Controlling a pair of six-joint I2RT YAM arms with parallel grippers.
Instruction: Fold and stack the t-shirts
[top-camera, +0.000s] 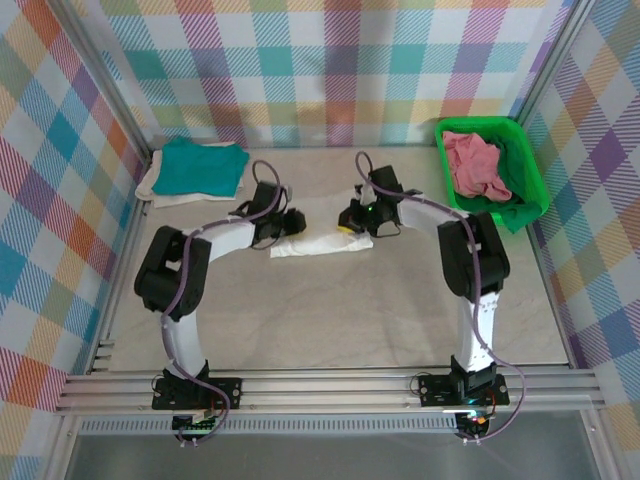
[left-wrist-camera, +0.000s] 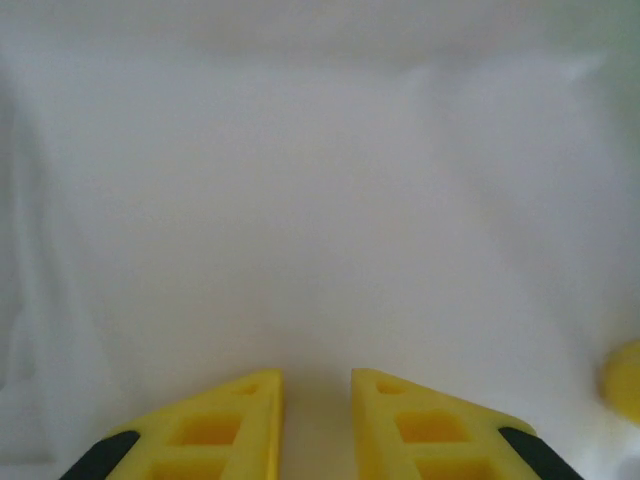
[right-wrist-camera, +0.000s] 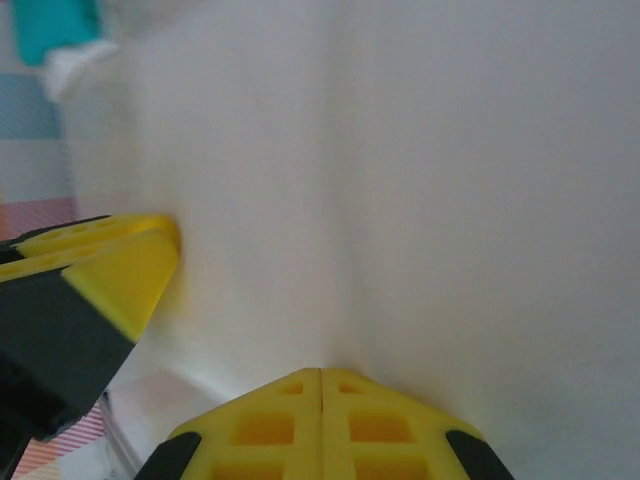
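White t-shirt (top-camera: 318, 246): folded strip, frame centre. Left gripper (left-wrist-camera: 315, 380) narrowly apart over cloth, hold unclear; right gripper (right-wrist-camera: 321, 374) pinched shut on crease. Advice: confirm 2 equal grips, then fold edges level.

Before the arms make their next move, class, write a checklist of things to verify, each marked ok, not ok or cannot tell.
1. Right gripper shut at the white shirt: ok.
2. Left gripper pinching that shirt: cannot tell; its fingers stand slightly apart.
3. White shirt folded to a strip: ok.
4. Teal shirt lying on cream shirt: ok.
5. Pink shirt folded: not ok; crumpled in the green basket.
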